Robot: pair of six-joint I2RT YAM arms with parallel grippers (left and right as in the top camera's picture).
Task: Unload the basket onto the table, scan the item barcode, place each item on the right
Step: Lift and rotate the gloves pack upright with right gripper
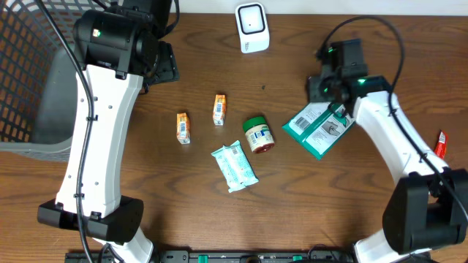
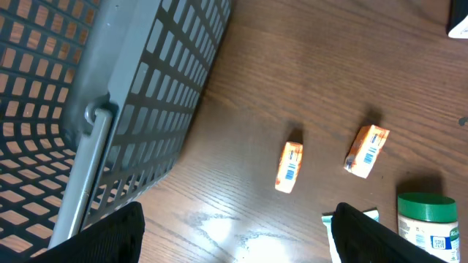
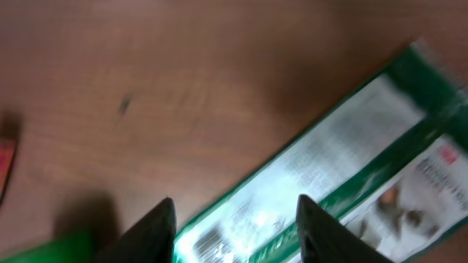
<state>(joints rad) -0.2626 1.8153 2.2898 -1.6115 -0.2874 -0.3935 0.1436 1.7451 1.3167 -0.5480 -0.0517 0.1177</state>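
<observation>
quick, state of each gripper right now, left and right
left gripper: open, holding nothing.
right gripper: open, poised over the green packet, not gripping it.

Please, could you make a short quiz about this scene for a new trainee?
1. True or false: the left gripper holds nothing.
2. Which item is nearest the right gripper? A jar, B green packet, C pouch.
3. How many orange boxes lie on the table?
Key: 1 true; 2 B; 3 two.
</observation>
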